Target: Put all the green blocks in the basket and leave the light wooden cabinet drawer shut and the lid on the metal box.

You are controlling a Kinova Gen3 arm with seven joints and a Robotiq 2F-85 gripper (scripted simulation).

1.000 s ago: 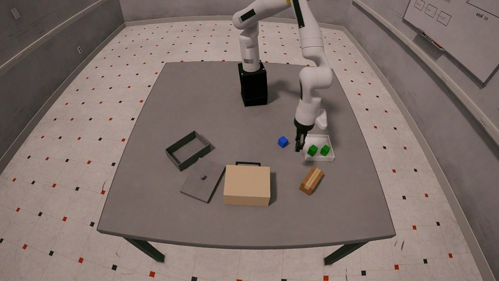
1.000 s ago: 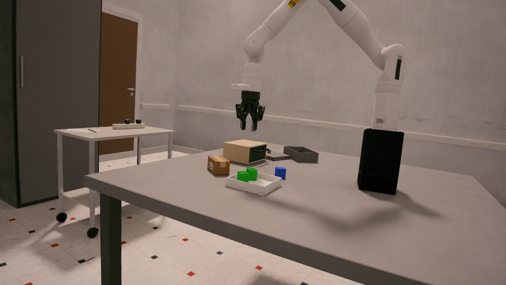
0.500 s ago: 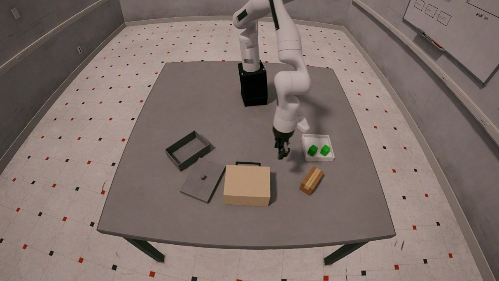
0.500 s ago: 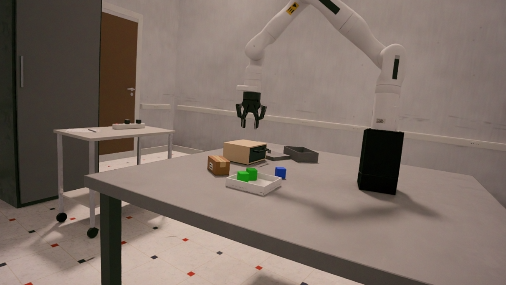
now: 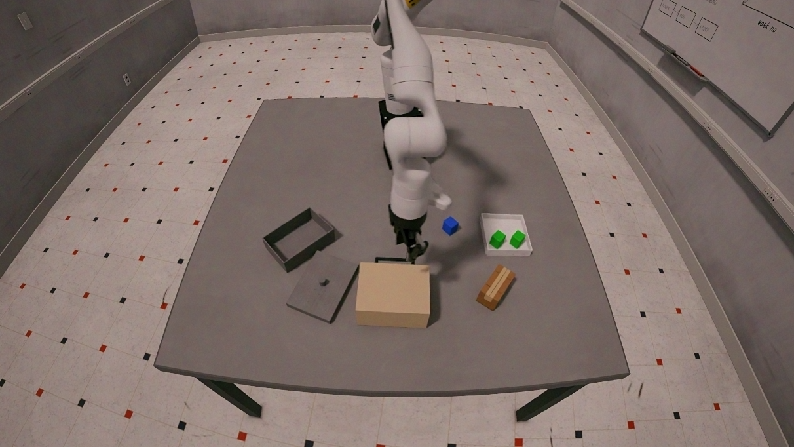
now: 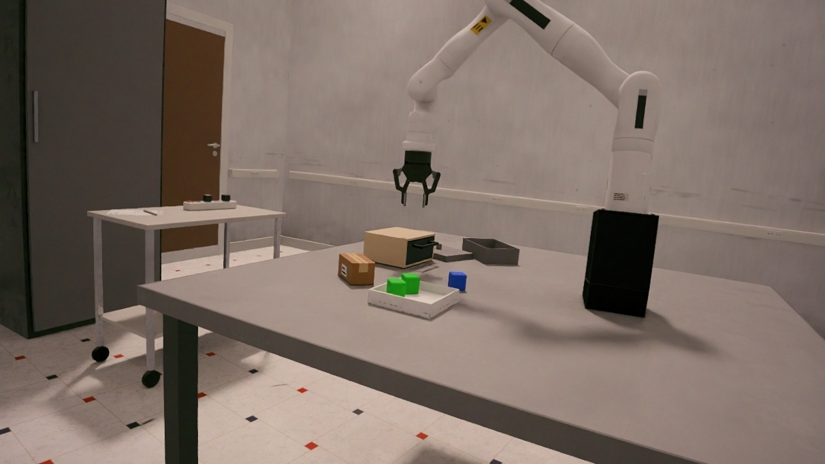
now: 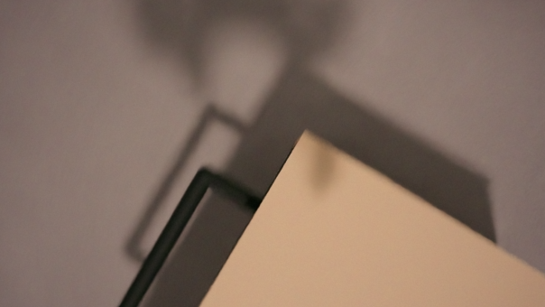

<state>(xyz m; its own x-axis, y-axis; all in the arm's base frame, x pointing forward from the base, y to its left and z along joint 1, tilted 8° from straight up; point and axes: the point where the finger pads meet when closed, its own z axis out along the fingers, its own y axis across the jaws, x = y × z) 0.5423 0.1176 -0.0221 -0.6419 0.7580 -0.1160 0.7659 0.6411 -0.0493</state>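
wrist view: wholly blurred; cabinet [image 7: 361, 244] cut off by the bottom and right edges
handle [image 7: 180, 217]: lower end runs off the bottom edge
arm base [image 5: 382, 111]: mostly hidden behind the arm in the top view
whiteboard [image 5: 721, 50]: cut off by the top edge; writing too small to read
cabinet interior: hidden

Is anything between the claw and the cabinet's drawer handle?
Nothing visible. The claw hangs open and empty above the light wooden cabinet's front edge, with only air down to the black drawer handle.
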